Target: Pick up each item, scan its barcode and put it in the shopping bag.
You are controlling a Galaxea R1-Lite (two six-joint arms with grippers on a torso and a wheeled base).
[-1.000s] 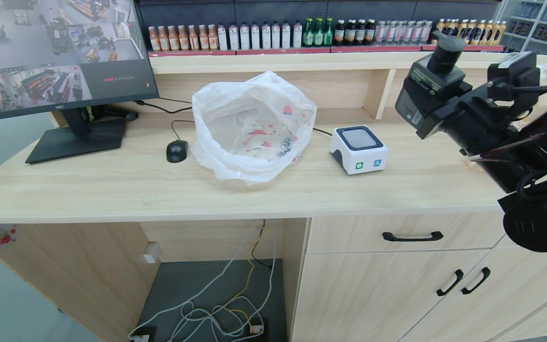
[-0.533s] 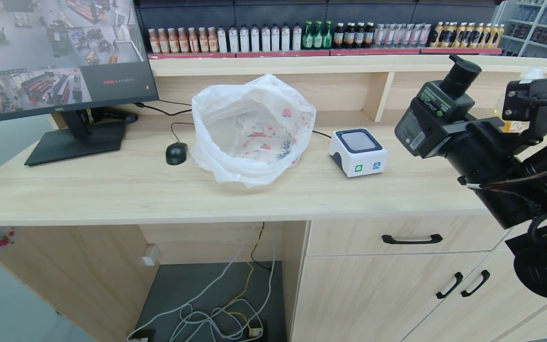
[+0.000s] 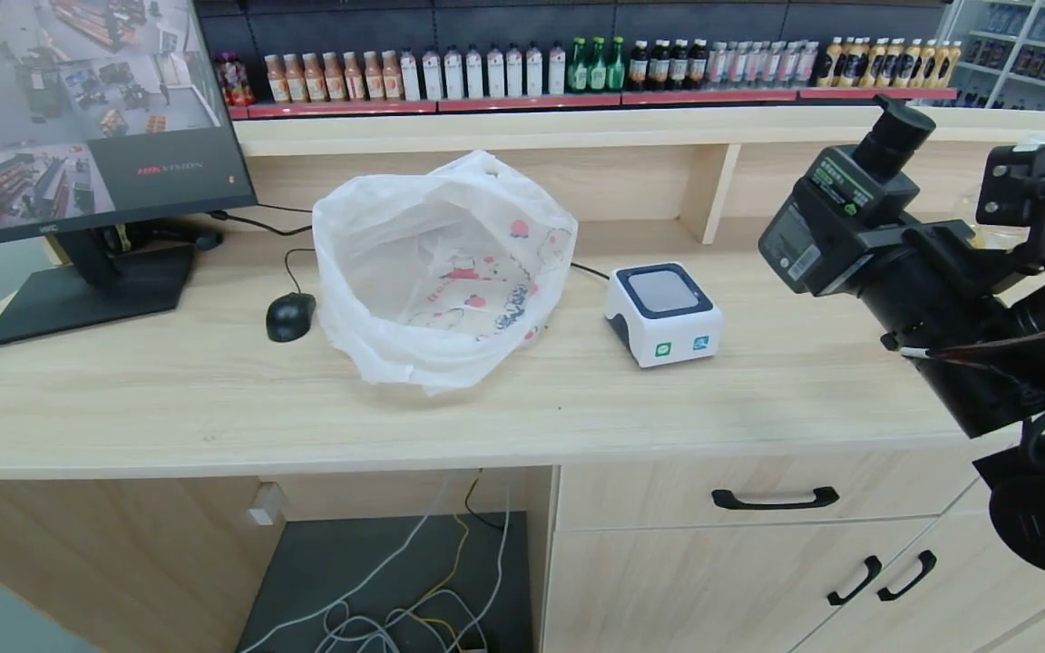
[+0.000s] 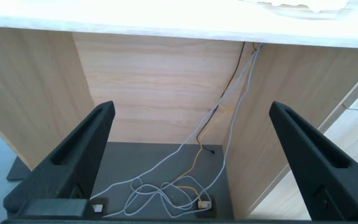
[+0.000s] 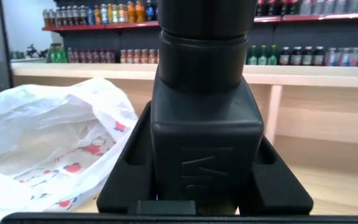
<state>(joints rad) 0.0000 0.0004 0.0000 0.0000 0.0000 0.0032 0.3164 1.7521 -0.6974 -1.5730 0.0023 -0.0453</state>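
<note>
The right end effector (image 3: 863,249) clamps a black square-bodied bottle (image 3: 826,213), tilted in the air to the right of the white barcode scanner (image 3: 663,313) and open shopping bag (image 3: 441,272) on the counter (image 3: 169,408), while the empty left end effector (image 4: 191,112), fingers spread wide, faces the recess (image 4: 166,81) beneath.

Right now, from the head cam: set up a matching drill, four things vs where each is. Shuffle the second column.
Things:
1. black bottle
2. shopping bag
3. scanner
4. mouse

Places:
A. on the counter, between the monitor stand and the bag
B. held in the right gripper, above the counter
C. mid-counter, mouth open upward
D. on the counter at the bag's right, window facing up

Pairs: 1-B, 2-C, 3-D, 4-A.
</note>
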